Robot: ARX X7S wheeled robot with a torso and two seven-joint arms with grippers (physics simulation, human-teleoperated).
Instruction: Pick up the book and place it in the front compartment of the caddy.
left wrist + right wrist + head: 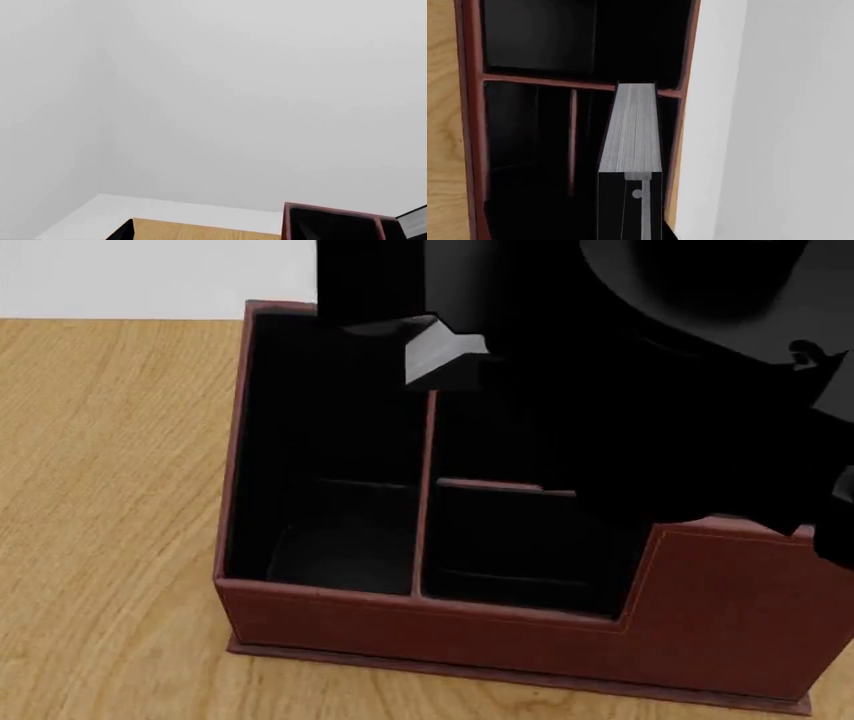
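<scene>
1 book [630, 131] over 1 caddy [507, 635] — R gripper [638, 200] clamped.

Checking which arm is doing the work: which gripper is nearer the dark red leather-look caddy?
Right. The right gripper holds the black book over the dark red leather-look caddy; the left wrist camera sees only the caddy's corner.

A light wooden table [107, 540] with a fine lengthwise grain carries a dark red leather-look caddy [721, 630], a box lined in black and split by red dividers into cells. The caddy sits flat on the wood, near the table's far edge, where a white wall begins.
</scene>
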